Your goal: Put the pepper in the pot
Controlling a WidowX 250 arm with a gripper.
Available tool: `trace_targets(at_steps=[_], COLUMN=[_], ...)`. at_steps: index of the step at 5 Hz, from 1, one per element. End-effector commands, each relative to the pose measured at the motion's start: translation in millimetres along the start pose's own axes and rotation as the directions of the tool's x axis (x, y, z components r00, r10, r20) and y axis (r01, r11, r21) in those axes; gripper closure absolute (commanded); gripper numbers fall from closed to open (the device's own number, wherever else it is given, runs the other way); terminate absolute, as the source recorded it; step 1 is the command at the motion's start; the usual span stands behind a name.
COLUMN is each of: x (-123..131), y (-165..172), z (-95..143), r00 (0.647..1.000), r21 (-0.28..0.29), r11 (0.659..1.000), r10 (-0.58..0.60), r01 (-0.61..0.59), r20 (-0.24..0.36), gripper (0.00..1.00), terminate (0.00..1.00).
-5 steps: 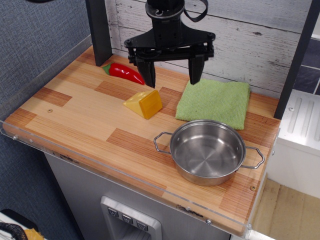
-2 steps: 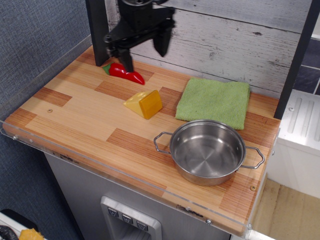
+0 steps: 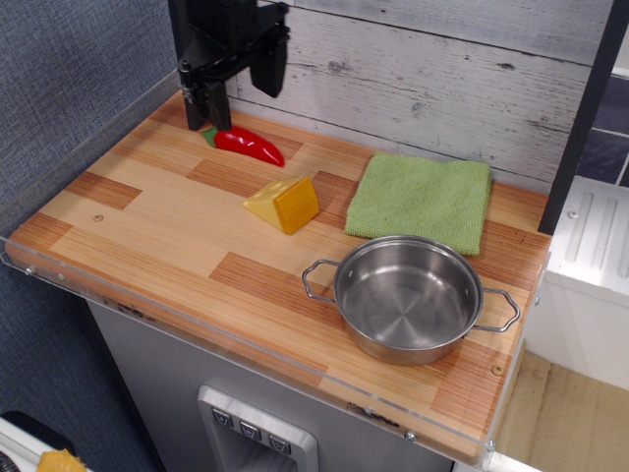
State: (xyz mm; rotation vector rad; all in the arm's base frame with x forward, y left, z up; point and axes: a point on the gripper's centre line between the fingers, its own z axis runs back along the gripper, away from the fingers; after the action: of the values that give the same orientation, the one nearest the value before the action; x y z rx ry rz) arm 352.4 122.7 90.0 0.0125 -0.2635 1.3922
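Observation:
The red pepper (image 3: 248, 144) with its green stem lies on the wooden counter at the back left, near the wall. My gripper (image 3: 234, 95) hangs open above it, one finger (image 3: 200, 102) over the stem end, the other (image 3: 269, 74) behind the pepper's middle. It holds nothing. The shiny steel pot (image 3: 408, 296) with two wire loop handles stands empty at the front right, far from the gripper.
A yellow-orange cheese wedge (image 3: 285, 204) lies mid-counter between pepper and pot. A green cloth (image 3: 421, 201) lies flat behind the pot. A dark post (image 3: 193, 39) stands at the back left. The counter (image 3: 147, 236) has a clear plastic front edge.
My gripper has moved left from above the cheese wedge to above the pepper, staying open. The pepper, wedge and pot have not moved.

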Motion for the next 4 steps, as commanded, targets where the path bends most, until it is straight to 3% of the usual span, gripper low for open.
trace_targets(at_steps=[1, 2, 4], x=[30, 41, 54], y=[0, -6, -17], z=[-16, -27, -41], r00=[0.998, 0.996, 0.991], r21=[-0.008, -0.015, -0.01], r11=[0.999, 0.997, 0.991], r10=[0.052, 0.078, 0.133], r01=[-0.051, -0.077, -0.132], r20=[0.019, 0.049, 0.029], gripper=[0.0, 0.0, 0.0], terminate=[0.0, 0.0, 0.0])
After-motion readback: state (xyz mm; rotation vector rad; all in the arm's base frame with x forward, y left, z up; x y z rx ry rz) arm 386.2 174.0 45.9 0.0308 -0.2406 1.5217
